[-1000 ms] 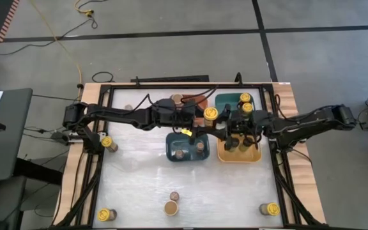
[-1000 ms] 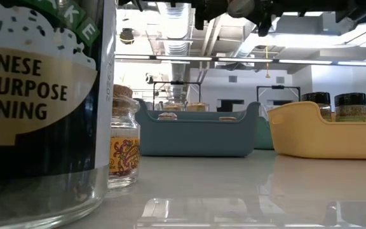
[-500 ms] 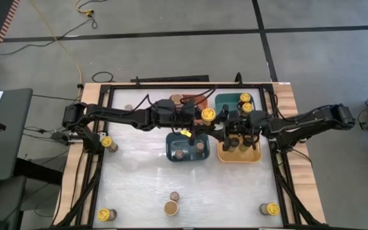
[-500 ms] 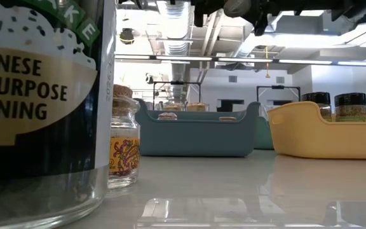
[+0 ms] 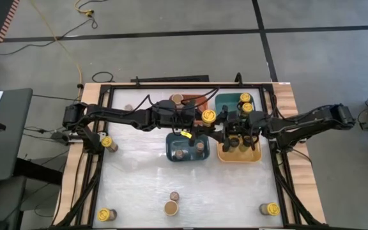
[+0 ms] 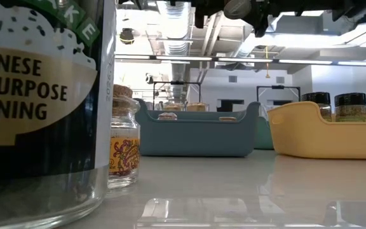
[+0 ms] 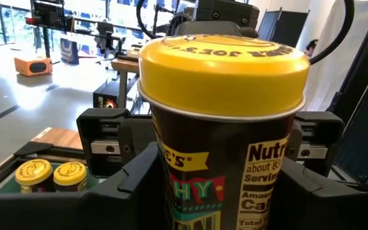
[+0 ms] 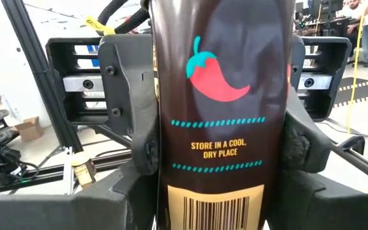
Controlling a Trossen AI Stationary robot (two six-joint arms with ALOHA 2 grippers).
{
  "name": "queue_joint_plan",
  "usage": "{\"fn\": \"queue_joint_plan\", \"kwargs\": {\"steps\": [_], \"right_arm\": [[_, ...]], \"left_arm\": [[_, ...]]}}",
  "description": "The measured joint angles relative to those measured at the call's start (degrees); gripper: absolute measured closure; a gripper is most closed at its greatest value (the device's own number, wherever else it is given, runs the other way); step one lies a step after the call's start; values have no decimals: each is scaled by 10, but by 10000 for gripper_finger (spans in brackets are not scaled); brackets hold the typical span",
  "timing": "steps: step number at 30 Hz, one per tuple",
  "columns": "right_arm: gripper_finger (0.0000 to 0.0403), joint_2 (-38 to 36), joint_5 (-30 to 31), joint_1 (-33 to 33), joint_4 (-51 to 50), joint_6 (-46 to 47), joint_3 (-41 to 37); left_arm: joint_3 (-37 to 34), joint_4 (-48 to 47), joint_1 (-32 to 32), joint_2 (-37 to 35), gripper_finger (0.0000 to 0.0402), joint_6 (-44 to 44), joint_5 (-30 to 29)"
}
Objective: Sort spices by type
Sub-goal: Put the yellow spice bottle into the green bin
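Here both the left claw (image 7: 219,185) and right claw (image 8: 225,153) clamp one yellow-lidded jar (image 7: 222,115) between them.

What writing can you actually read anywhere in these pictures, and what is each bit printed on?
"PANESE", "-PURPOSE", "ONING", cut off at the edge: big glass jar nearest the low camera.
"STORE IN A COOL, DRY PLACE": dark jar seen from the right wrist, above a barcode.
"Nutr", "about 80", "Servin", "Amoun", "Ca", partly cut off: side of the yellow-lidded jar seen from the left wrist.
That jar's lid lettering: "JOE'S", upside down. The small corked jar: unreadable.
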Motion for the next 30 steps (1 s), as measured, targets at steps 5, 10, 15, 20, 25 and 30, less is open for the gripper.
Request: {"fn": "queue_joint_plan", "kwargs": {"steps": [5, 10, 15, 20, 25, 30], "right_arm": [[153, -1, 1, -5, -4, 16, 0], [153, -2, -2, -20, -23, 61, 0], [151, -5, 1, -43, -60, 111, 2], [151, -8, 2, -32, -75, 91, 2], [152, -8, 7, -20, -73, 89, 2], [152, -8, 7, -23, -74, 86, 2]], "left_arm": [[0, -4, 0, 0, 207, -4, -1], [0, -12, 1, 0, 207, -13, -5], [0, -18, 12, 1, 208, -23, -6], [-1, -22, 19, 2, 204, -20, 1], [-1, -22, 23, 2, 209, -12, 3], [-1, -22, 30, 2, 206, -7, 4]]}}
